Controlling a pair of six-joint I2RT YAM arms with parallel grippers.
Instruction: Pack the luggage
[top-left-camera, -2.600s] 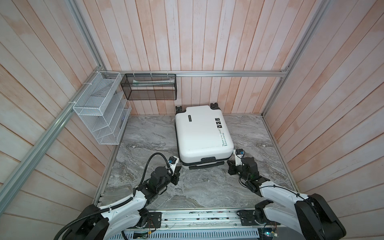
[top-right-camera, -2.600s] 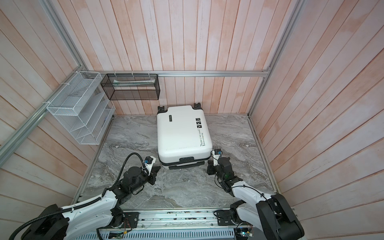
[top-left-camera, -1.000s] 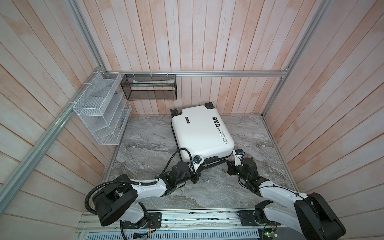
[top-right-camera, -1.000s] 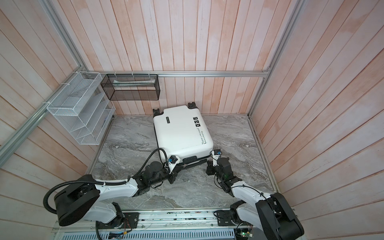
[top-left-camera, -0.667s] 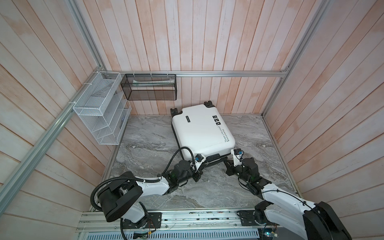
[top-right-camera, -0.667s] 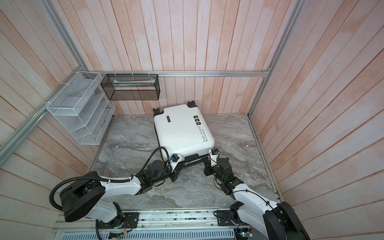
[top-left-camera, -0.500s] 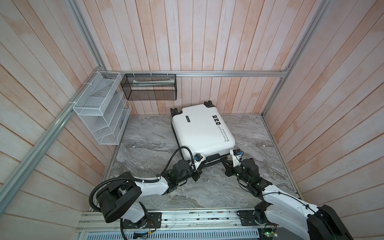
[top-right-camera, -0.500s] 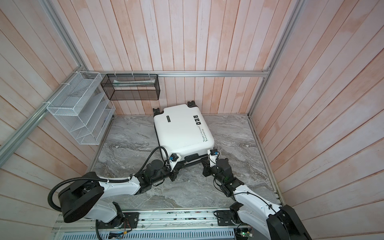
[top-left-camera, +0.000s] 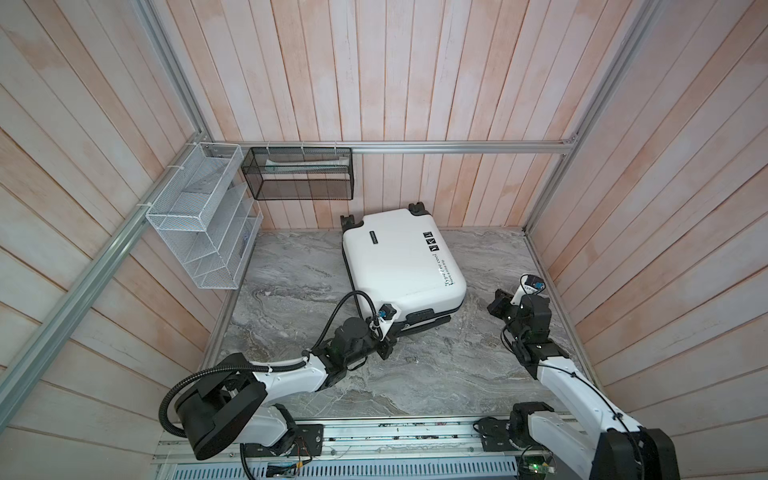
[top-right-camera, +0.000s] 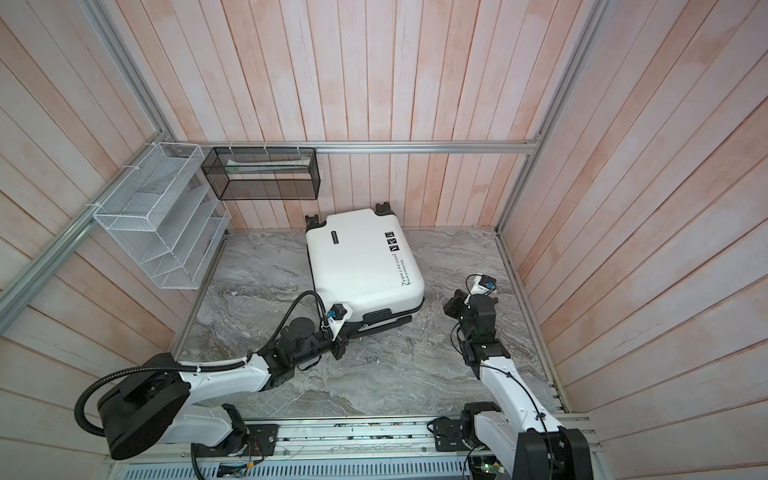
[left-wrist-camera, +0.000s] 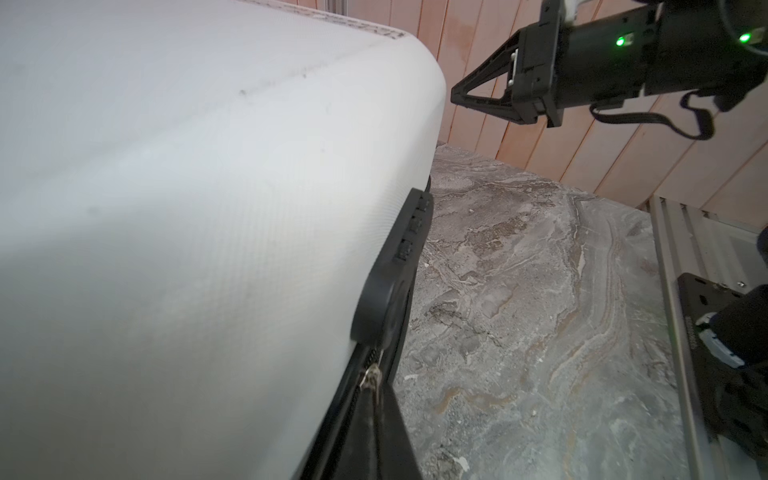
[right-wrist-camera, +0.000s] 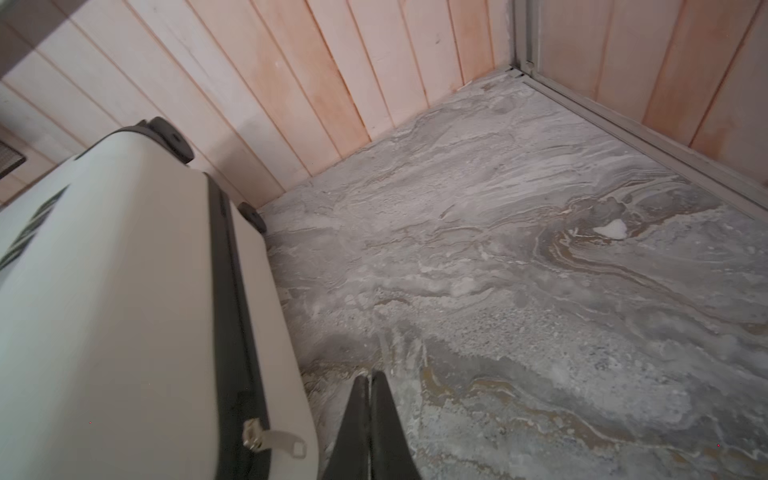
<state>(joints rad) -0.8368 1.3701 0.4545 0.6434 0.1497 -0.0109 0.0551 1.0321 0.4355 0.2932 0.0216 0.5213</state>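
- One grey marble-patterned floor (top-left-camera: 436, 365), walled in pink planks.
- One white hard-shell suitcase (top-left-camera: 399, 257), lying flat and askew at back-centre in both top views, two black wheels (top-left-camera: 417, 206) against the rear wall.
- One white wire rack (top-left-camera: 203, 232) on the left wall.
- One black mesh basket (top-left-camera: 299, 174) on the back wall.
- Two claws: the left gripper (left-wrist-camera: 372, 386) is clamped on a metal zipper pull (left-wrist-camera: 371, 376) at the case's near-left corner. The right gripper (right-wrist-camera: 370, 380) is pressed closed, empty, clear of the case's right side.
- One black combination lock (left-wrist-camera: 399, 266) beside that pull.

Bare floor (top-left-camera: 291, 291) on both sides of the luggage (top-left-camera: 399, 262) (wheels (top-left-camera: 417, 206) close to the back wall (top-left-camera: 415, 83))
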